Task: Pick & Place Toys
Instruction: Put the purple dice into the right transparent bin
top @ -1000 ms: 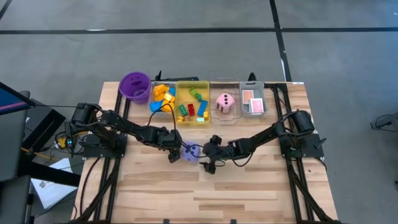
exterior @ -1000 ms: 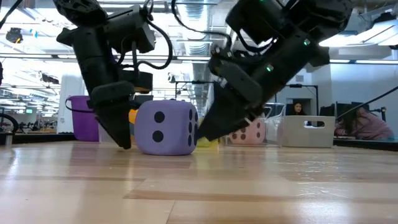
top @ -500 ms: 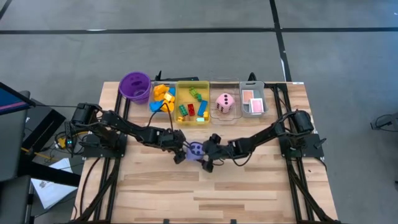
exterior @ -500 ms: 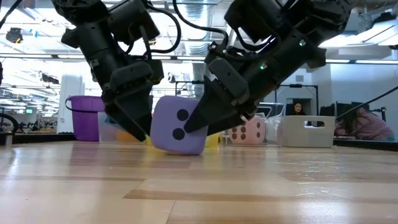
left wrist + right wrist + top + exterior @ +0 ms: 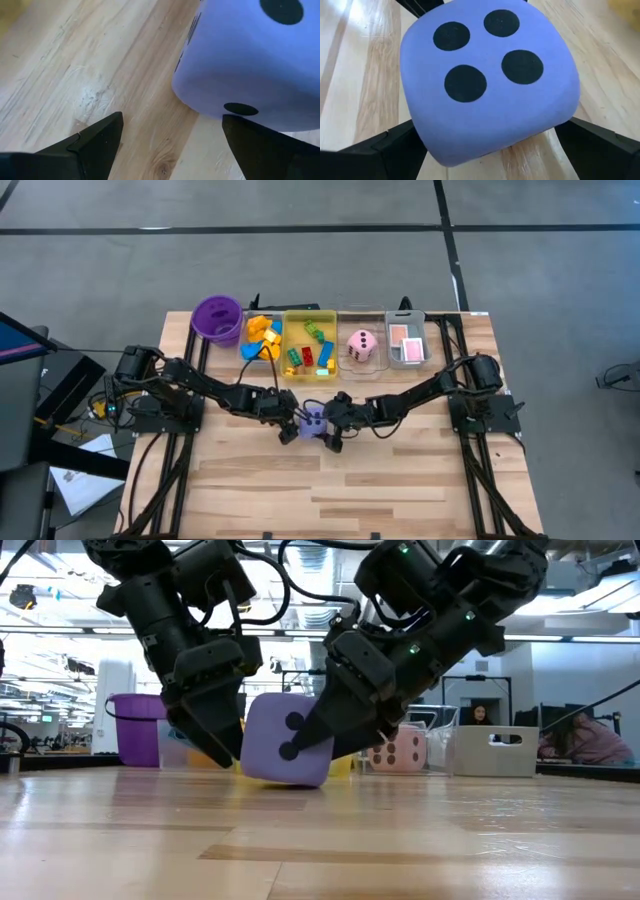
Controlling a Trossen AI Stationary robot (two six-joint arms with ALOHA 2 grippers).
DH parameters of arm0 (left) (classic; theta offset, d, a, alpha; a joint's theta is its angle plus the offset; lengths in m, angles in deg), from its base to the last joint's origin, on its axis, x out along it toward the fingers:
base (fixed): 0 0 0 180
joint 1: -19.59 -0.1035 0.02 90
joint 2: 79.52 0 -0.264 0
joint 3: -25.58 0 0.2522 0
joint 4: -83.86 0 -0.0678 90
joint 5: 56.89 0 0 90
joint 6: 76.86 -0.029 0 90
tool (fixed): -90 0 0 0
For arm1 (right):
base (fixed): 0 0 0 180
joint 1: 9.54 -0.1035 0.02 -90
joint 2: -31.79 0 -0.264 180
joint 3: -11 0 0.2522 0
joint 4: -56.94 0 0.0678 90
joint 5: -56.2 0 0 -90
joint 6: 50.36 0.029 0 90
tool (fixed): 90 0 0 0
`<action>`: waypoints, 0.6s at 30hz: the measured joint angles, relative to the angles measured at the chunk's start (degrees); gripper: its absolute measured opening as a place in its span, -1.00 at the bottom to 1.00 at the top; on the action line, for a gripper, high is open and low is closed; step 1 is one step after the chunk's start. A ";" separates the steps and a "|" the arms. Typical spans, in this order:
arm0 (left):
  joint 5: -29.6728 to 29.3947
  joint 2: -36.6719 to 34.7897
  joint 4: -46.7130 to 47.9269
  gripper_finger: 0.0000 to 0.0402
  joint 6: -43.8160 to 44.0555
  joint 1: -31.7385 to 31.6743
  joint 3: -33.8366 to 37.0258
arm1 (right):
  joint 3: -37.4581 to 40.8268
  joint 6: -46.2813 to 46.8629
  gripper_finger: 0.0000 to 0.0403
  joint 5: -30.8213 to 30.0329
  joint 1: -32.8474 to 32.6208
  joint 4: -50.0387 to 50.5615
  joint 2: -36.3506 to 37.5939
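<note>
You've got the purple cup [image 5: 217,318] at the far left of the back row on the counter [image 5: 400,480], then a clear tray [image 5: 261,337] of yellow, orange and blue bricks, then the yellow tray [image 5: 309,345] with green, red, blue and yellow bricks. Next along sits the pink die [image 5: 361,346] in its own clear tray, and last a grey bin holding the pink-backed cards [image 5: 407,344].

Mid-counter, both arms meet on the purple die [image 5: 313,422]. Your left tool [image 5: 288,426] sits on the die's left side, fingers spread and pointing down. In the left wrist view the die [image 5: 250,60] is off to one finger's side, not centred in the gap, so no grip there. In the low view that tool [image 5: 212,740] is just beside the die [image 5: 285,740], which is tilted with one bottom edge on the wood.

Your right tool [image 5: 333,428] comes in from the right, fingers wide. The right wrist view shows the die's four-dot face [image 5: 490,75] filling the space between both fingers; contact on the sides is likely but I can't tell if it's gripped. In the low view the right tool [image 5: 335,735] overlaps the die's right side.
</note>
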 joint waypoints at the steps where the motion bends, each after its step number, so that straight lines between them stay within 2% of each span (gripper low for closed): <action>1: -0.02 0.00 0.03 0.68 0.00 0.00 -0.01 | 0.00 0.00 0.99 0.50 0.30 -0.12 0.00; 5: -0.10 0.00 0.25 0.68 0.00 0.00 -0.01 | 0.00 0.00 0.95 1.84 0.90 -0.61 0.02; 12: -0.11 0.00 0.81 0.68 0.07 0.00 -0.07 | -0.02 0.05 0.77 1.67 0.69 -0.78 0.02; 18: -1.00 -2.69 8.38 0.68 0.68 -0.13 -0.71 | -0.57 0.20 0.74 1.73 0.71 -0.20 0.78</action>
